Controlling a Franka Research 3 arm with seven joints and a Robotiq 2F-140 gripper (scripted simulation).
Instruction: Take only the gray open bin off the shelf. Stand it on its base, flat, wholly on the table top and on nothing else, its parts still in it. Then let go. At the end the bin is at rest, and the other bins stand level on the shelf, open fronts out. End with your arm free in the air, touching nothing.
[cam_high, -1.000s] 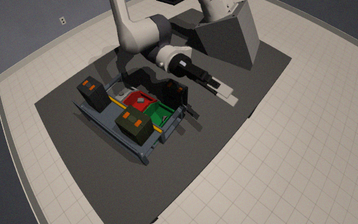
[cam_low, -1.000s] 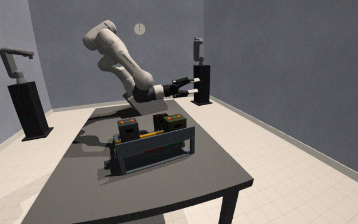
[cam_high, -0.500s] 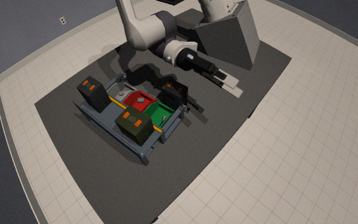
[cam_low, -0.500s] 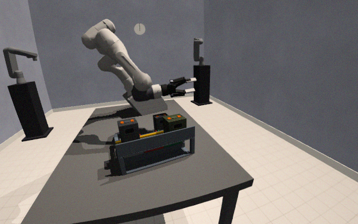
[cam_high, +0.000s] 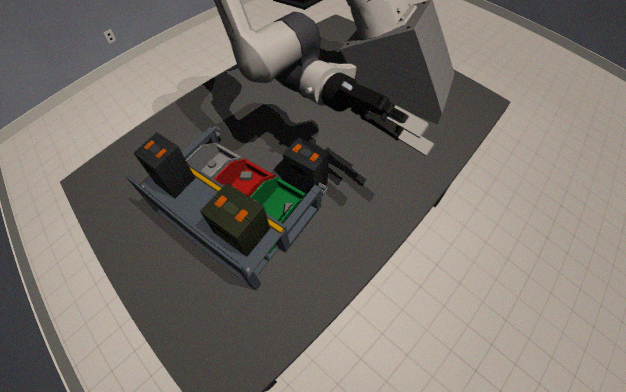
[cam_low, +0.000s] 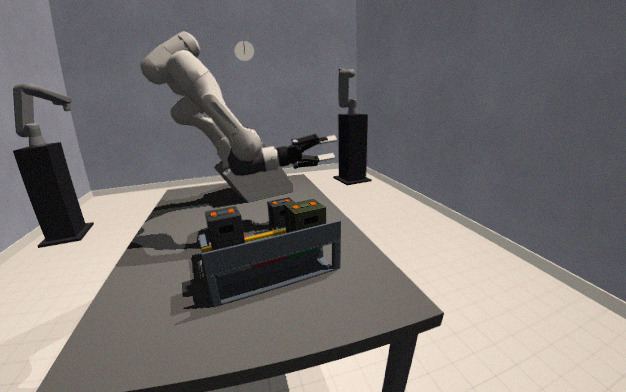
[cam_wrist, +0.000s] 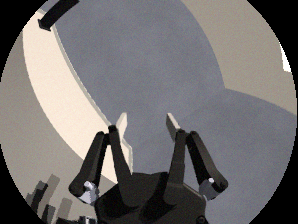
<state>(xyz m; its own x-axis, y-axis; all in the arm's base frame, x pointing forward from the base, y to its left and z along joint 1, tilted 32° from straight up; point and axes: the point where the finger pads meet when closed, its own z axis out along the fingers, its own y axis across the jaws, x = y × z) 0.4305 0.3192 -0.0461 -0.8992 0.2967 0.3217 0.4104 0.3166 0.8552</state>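
Note:
The gray open bin (cam_high: 212, 157) sits in the left slot of the blue-gray shelf (cam_high: 192, 220) (cam_low: 270, 252), with a small part in it. A red bin (cam_high: 243, 181) and a green bin (cam_high: 279, 199) sit beside it to the right. From the exterior view the shelf shows its back and the gray bin is hidden. My gripper (cam_high: 421, 136) (cam_low: 328, 148) (cam_wrist: 146, 118) is open and empty. It hangs in the air well to the right of the shelf and points away from it, near the table's far right edge.
A black box stands on the table by the shelf's front; another and an olive box (cam_high: 235, 217) (cam_low: 305, 214) stand on top of the shelf. A yellow bar (cam_high: 205, 180) runs across it. The dark table (cam_high: 350, 240) (cam_low: 250, 325) carries the shelf. Black camera pedestals (cam_low: 352, 147) stand on the floor.

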